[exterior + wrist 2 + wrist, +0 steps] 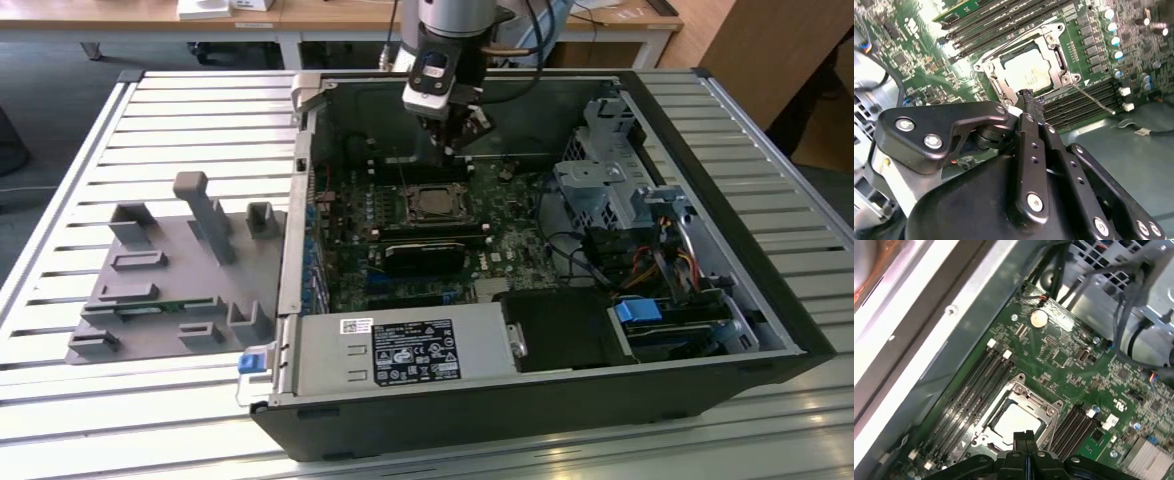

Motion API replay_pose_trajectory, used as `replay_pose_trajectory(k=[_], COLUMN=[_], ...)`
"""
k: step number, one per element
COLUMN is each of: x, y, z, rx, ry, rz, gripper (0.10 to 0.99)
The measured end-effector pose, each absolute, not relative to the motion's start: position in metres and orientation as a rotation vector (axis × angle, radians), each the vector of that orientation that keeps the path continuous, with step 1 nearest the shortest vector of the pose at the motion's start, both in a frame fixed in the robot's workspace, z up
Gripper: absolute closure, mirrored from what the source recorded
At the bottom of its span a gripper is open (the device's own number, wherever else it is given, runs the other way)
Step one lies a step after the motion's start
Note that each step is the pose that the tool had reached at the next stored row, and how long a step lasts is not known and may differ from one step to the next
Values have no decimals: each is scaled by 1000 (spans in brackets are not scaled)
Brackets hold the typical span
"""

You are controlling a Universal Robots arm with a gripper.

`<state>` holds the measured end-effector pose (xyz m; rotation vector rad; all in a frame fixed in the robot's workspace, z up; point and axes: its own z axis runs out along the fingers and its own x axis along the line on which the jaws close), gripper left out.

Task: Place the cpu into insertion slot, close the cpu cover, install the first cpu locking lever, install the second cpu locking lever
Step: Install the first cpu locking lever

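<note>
The cpu, a dull silver square, lies flat in the insertion slot on the green motherboard. The silvery cpu cover lies down around the chip, which shows through its window. A thin wire locking lever sticks out from one socket corner across the black memory slots. My gripper hangs just above the socket's edge, fingers shut together with nothing between them. The first wrist view shows the cpu, the cpu cover and my gripper. In the exterior view my gripper hovers behind the socket.
The open computer case rests on a slatted metal table. A grey fixture block stands at the exterior view's left. Cables and a drive cage crowd the case's right side. A labelled power supply fills the near side.
</note>
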<state>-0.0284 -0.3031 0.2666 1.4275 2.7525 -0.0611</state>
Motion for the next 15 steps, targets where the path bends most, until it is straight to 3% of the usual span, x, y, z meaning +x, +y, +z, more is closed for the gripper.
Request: replay_pose_trajectory(k=[15], x=[-28], y=[-303], z=[266], rx=[1046], ry=[2914], rz=[-52], gripper=[980])
